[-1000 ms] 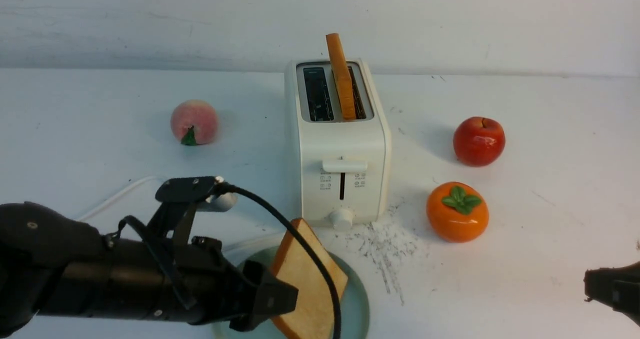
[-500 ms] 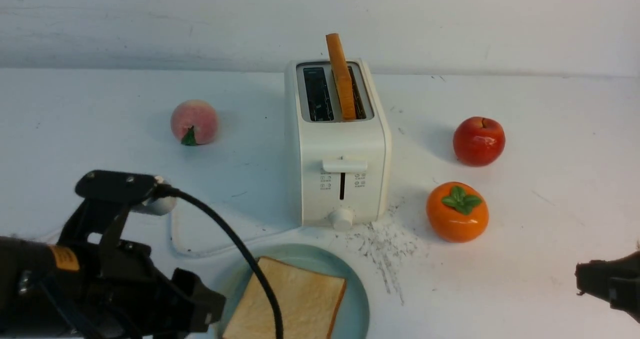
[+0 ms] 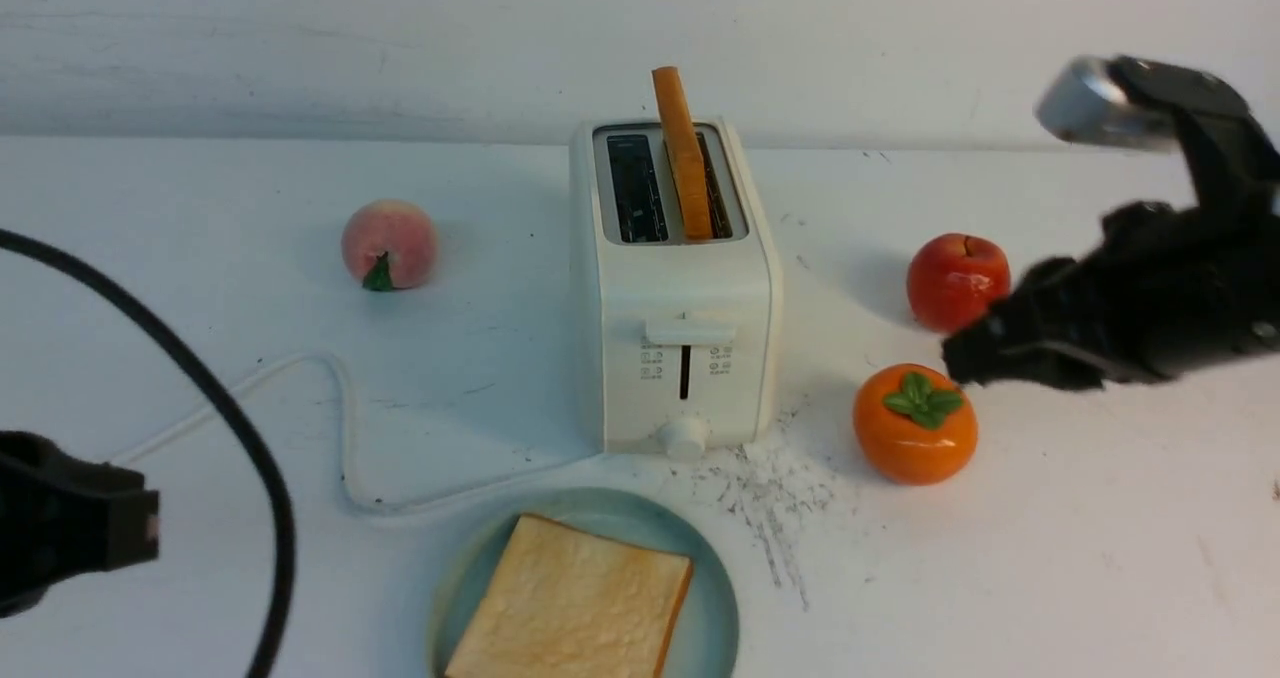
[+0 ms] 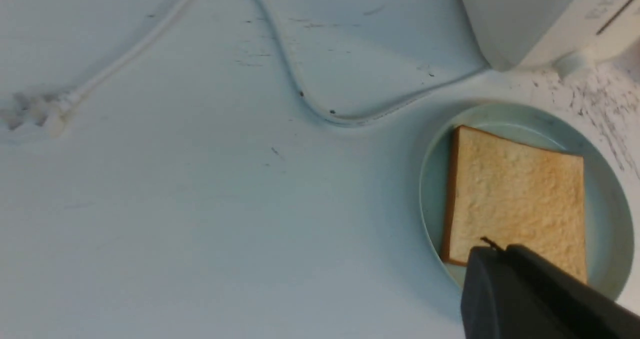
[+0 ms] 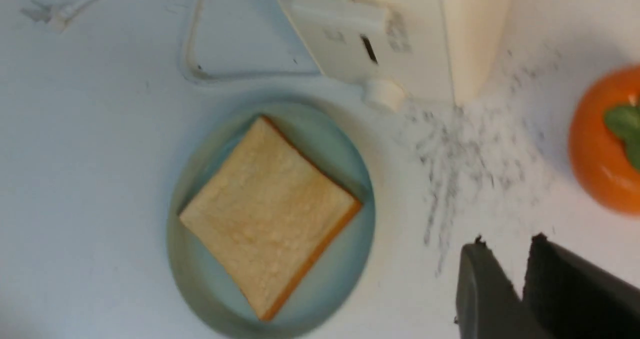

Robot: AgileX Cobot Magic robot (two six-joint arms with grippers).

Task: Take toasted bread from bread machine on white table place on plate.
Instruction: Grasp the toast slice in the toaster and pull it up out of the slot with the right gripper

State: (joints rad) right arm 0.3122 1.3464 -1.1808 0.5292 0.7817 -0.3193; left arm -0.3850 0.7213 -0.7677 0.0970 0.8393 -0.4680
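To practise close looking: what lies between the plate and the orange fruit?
Only a patch of dark specks on the white table lies between the plate and the orange fruit; no object stands there. The front view shows it.

- I see one slice of toasted bread [image 3: 572, 608], pale tan face up, lying flat on the round green-blue plate [image 3: 716, 598], right of my left gripper [image 3: 130, 533].
- The second slice [image 3: 682, 153] stands on edge in the right slot of the bread machine [image 3: 680, 358], left of my right gripper [image 3: 960, 358].
- The machine stands upright on the scuffed white table [image 3: 1050, 538], between both grippers.
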